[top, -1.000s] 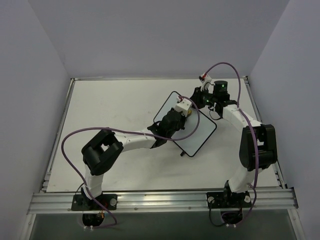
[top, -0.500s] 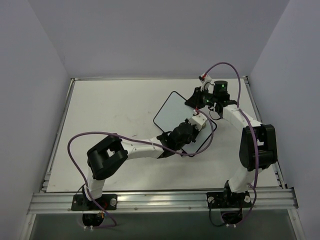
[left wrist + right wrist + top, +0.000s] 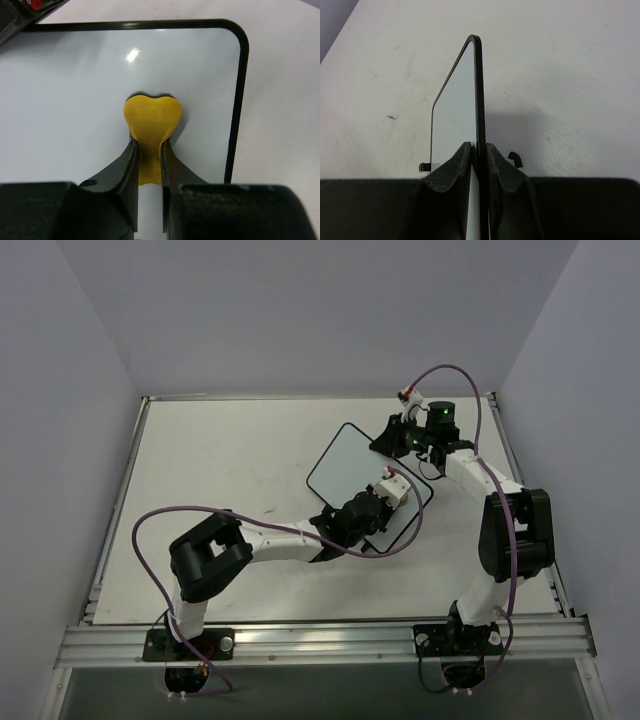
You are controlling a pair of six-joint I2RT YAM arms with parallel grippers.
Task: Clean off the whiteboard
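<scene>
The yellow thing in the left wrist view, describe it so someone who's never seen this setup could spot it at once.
Find the black-framed whiteboard on the white table, right of centre. The left arm reaches over it, and its jaws pinch a yellow eraser pad against the board's face. It is the only yellow, heart-shaped thing there.

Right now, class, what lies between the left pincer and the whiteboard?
A yellow, heart-shaped eraser pad, gripped by the left pincer, rests against the whiteboard; the left wrist view shows it.
</scene>
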